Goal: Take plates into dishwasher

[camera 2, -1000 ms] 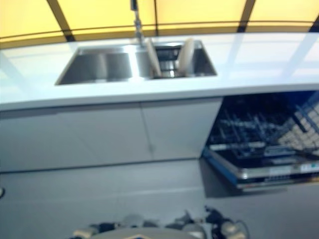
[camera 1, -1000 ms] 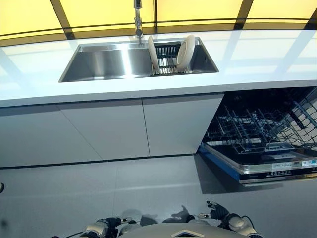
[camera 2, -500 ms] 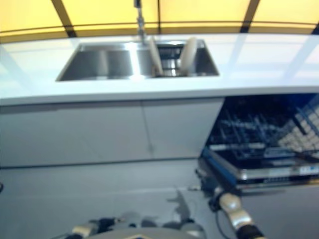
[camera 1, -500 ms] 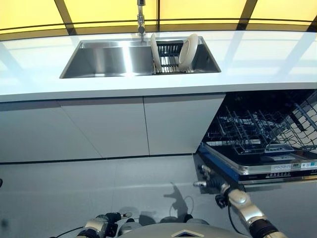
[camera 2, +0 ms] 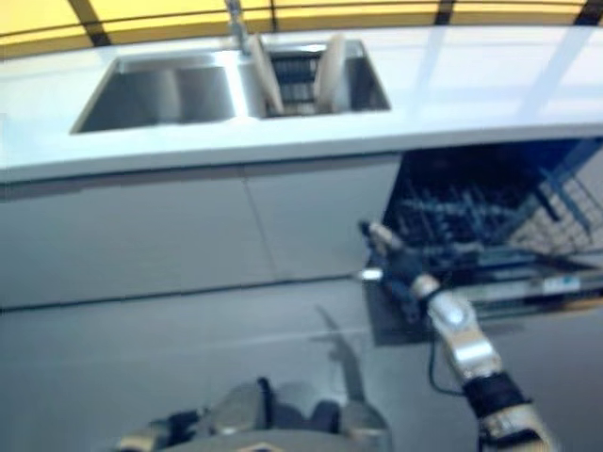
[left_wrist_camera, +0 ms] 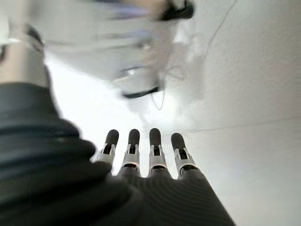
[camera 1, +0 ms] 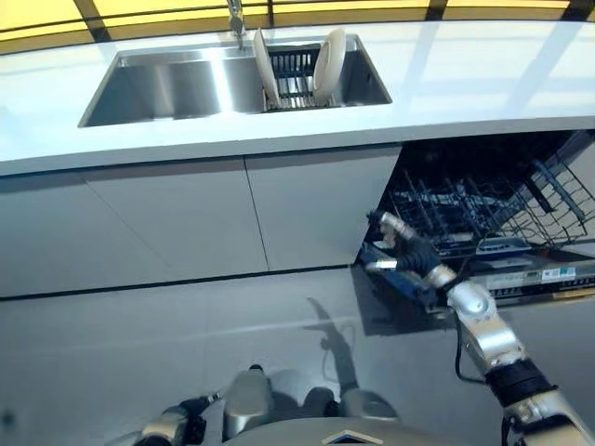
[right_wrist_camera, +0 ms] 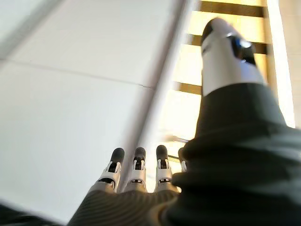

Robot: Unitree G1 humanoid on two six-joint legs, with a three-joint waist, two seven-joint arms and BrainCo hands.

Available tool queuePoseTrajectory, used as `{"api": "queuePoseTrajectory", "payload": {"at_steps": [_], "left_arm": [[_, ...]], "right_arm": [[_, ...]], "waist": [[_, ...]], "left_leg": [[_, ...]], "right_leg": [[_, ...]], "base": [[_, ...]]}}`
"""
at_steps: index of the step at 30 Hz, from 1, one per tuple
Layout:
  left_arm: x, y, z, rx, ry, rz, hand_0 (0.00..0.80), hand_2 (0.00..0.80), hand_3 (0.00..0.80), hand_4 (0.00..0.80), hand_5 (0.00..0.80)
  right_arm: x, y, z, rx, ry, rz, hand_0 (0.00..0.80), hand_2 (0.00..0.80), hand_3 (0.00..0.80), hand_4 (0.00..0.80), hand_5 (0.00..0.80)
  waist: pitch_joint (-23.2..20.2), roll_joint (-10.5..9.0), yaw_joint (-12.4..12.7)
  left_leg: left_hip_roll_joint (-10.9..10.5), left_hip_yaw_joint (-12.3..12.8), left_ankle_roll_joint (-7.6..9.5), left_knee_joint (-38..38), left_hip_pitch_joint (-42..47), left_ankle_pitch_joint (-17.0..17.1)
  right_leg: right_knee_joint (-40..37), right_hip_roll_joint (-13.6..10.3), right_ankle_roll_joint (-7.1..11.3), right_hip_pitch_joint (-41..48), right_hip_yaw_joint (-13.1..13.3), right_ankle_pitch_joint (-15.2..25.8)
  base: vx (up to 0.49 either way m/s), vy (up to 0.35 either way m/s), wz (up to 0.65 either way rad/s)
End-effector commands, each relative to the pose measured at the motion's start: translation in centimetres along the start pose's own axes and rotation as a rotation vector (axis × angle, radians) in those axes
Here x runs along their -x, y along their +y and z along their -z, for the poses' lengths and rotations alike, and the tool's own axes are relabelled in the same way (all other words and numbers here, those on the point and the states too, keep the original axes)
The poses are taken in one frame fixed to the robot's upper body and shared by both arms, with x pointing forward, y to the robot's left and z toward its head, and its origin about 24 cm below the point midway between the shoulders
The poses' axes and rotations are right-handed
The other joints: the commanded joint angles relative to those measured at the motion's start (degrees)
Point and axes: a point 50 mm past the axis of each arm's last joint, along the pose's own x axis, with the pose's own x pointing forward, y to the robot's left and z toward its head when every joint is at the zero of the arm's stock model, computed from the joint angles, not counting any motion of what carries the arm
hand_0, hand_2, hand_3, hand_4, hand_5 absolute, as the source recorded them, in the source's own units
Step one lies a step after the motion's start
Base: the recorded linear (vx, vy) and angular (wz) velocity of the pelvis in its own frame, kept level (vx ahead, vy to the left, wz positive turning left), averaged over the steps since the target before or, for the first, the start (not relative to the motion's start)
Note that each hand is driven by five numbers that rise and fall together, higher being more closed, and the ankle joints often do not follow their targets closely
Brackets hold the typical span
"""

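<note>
Two white plates stand upright in a dark dish rack (camera 1: 296, 76) in the right end of the steel sink (camera 1: 167, 85): one plate (camera 1: 264, 67) on the rack's left, one (camera 1: 329, 58) on its right. The dishwasher (camera 1: 483, 200) under the counter at the right is open, its wire rack pulled out. My right hand (camera 1: 407, 253) is raised in front of the dishwasher's left edge, far below the plates, fingers (right_wrist_camera: 136, 165) straight and empty. My left hand (camera 1: 169, 429) hangs low near the floor, fingers (left_wrist_camera: 143, 147) straight and empty.
A white countertop (camera 1: 483, 85) runs across the view, with a faucet (camera 1: 236, 17) behind the sink. White cabinet doors (camera 1: 186, 218) stand below the sink. The lowered dishwasher door (camera 1: 530, 279) juts out over the grey floor (camera 1: 139, 344).
My right arm has risen from the bottom edge up to the dishwasher's left front. The camera has shifted; the counter and sink sit higher and further left. The plates have not moved.
</note>
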Motion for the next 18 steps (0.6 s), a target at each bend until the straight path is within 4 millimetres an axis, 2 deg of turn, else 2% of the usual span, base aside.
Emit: {"api": "queuePoseTrajectory", "payload": {"at_steps": [1,2,4,9,13,18], "left_arm": [[0.0,0.1,-0.3,-0.023,-0.048,0.022,0.0,0.0,0.0,0.0,0.0],[0.1,0.4,-0.5,-0.029,-0.057,0.016,0.0,0.0,0.0,0.0,0.0],[0.3,1.2,-1.3,-0.069,-0.079,0.008,0.0,0.0,0.0,0.0,0.0],[0.5,2.2,-1.5,-0.141,-0.069,0.015,0.0,0.0,0.0,0.0,0.0],[0.5,2.6,-1.0,-0.094,-0.056,0.013,0.0,0.0,0.0,0.0,0.0],[0.5,2.7,-1.9,-0.145,-0.083,0.005,0.0,0.0,0.0,0.0,0.0]], "right_arm": [[-1.7,-2.9,-6.3,0.054,-0.239,0.091,0.0,0.0,0.0,0.0,0.0],[-2.0,-3.6,-7.1,0.041,-0.254,0.122,0.0,0.0,0.0,0.0,0.0],[-2.3,-4.6,-8.4,0.049,-0.288,0.166,0.0,0.0,0.0,0.0,0.0],[-2.3,-6.0,-10.3,0.032,-0.33,0.229,0.0,0.0,0.0,0.0,0.0],[-2.5,-6.9,-11.6,0.018,-0.371,0.251,0.0,0.0,0.0,0.0,0.0],[-2.7,-9.0,-12.6,-0.013,-0.364,0.338,0.0,0.0,0.0,0.0,0.0]], "waist": [[-3.82,0.06,0.43],[-4.42,-0.28,0.84],[-5.33,-0.81,1.28],[-7.19,-2.36,2.43],[-8.1,-3.88,3.43],[-8.95,-5.99,4.45]], "left_leg": [[-1.3,1.26,0.25,-10.1,-0.19,13.28],[-1.83,1.02,0.49,-9.77,0.35,12.16],[-2.24,2.2,1.39,-9.35,1.41,10.67],[-4.25,1.4,3.15,-8.93,1.48,9.12],[-6.5,-1.3,4.54,-8.85,1.83,7.95],[-9.38,-2.29,6.57,-6.74,1.28,5.69]], "right_leg": [[-9.9,-1.09,3.75,12.64,-0.02,3.36],[-9.99,-1.87,4.24,12.85,-0.88,3.7],[-10.06,-3.17,4.98,12.97,-3.27,4.01],[-9.37,-5.55,6.58,12.7,-5.44,5.41],[-8.54,-7.28,8.04,11.35,-5.31,8.56],[-5.54,-10.0,9.87,10.27,-4.68,14.6]], "base": [[0.227,0.112,0.19],[0.211,0.094,0.14],[0.186,0.08,-0.12],[0.159,0.071,-0.04],[0.116,0.069,0.09],[0.087,0.084,-0.02]]}}
